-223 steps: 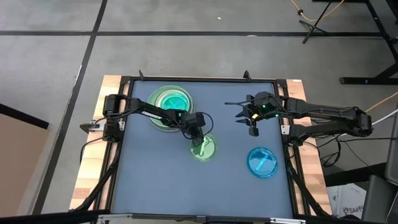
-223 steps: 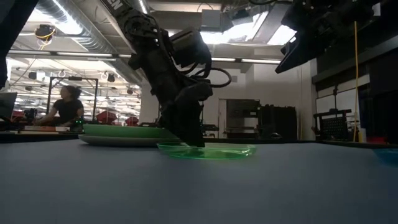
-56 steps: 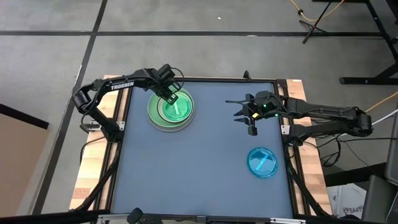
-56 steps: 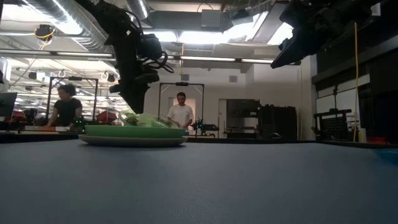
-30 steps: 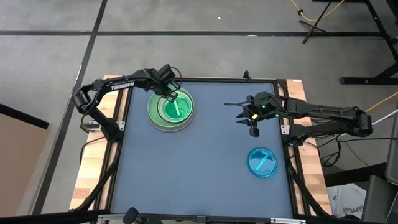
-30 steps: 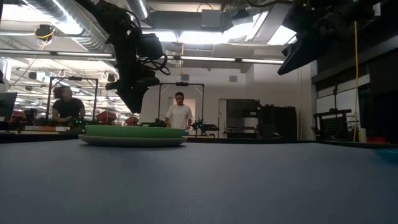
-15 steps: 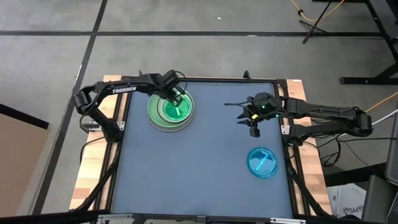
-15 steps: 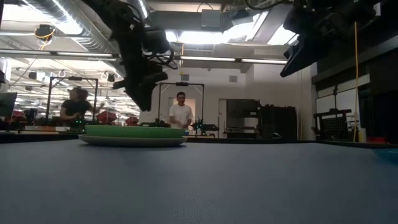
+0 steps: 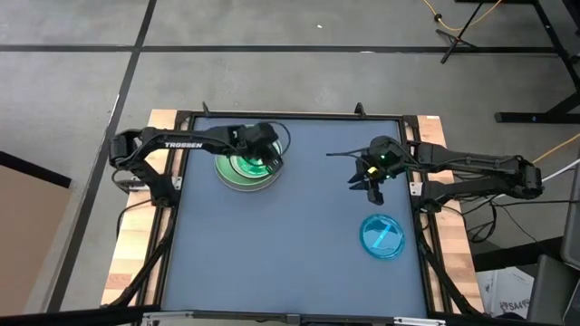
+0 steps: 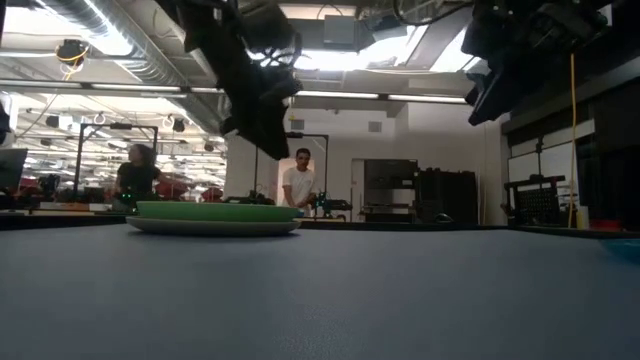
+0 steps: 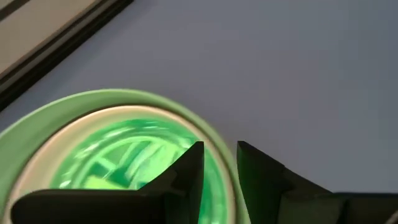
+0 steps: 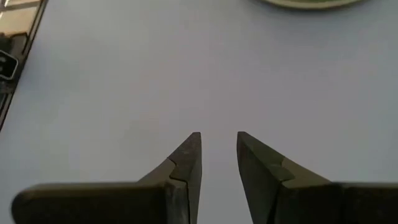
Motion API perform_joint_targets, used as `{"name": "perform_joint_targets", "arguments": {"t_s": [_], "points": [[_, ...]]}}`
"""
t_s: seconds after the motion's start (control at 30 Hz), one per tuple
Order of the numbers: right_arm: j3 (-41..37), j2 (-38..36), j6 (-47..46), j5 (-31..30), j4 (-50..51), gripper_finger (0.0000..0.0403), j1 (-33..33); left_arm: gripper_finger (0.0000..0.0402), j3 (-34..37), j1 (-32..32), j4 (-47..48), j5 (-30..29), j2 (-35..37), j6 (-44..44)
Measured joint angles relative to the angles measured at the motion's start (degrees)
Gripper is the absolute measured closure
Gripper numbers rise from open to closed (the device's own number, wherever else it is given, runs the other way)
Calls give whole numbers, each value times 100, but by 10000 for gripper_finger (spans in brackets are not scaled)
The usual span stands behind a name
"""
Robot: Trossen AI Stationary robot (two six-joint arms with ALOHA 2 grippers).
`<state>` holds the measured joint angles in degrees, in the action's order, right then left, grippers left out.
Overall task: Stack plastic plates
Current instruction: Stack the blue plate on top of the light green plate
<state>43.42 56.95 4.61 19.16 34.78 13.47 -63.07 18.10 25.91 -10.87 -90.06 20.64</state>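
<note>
- Sitting at the far left of the desk (image 9: 290, 263) is the stack of plates (image 9: 245, 168): a light green plate (image 11: 37, 121) around the outside, a pale ring inside it, and a glowing translucent green plate (image 11: 118, 165) nested in the middle.
- From table height the stack reads as a low pile, a green rim on a paler plate underneath, flat on the desk.
- Over on the near right side, well apart from the stack, lies the translucent cyan plate (image 9: 381, 237), flat on the desk and on its own.
- Left hand (image 9: 269, 161) hangs over the right edge of the stack, lifted clear of it in the low view.
- Its wrist camera looks down past two dark fingers (image 11: 186, 171) at the green rim; there is a narrow gap between them and nothing in it.
- Right hand (image 9: 371, 184) hovers above bare desk on the right side, between the far edge and the cyan plate, touching neither.
- Its fingers (image 12: 186, 162) also stand a narrow gap apart, empty, with plain blue-grey surface below them.
- Both arms reach in from the desk's outer sides, the left from the far left corner, the right from the right edge.
- Beyond the desk, in the low view, a person (image 10: 297, 184) stands in the room behind the stack, and a second person (image 10: 135, 178) is at the far left.
</note>
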Motion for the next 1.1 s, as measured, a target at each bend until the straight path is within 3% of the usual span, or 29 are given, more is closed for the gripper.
{"name": "perform_joint_targets", "arguments": {"t_s": [0.5,0.67,1.1], "points": [[0,0,-290,21,938,308,-84,313,0,-1096,-330,-43,0,0],[0,0,-327,13,797,308,-665,313,0,-1251,-334,-196,0,0],[0,0,-1072,-957,785,308,-2314,313,0,-1327,-335,-203,0,28]]}}
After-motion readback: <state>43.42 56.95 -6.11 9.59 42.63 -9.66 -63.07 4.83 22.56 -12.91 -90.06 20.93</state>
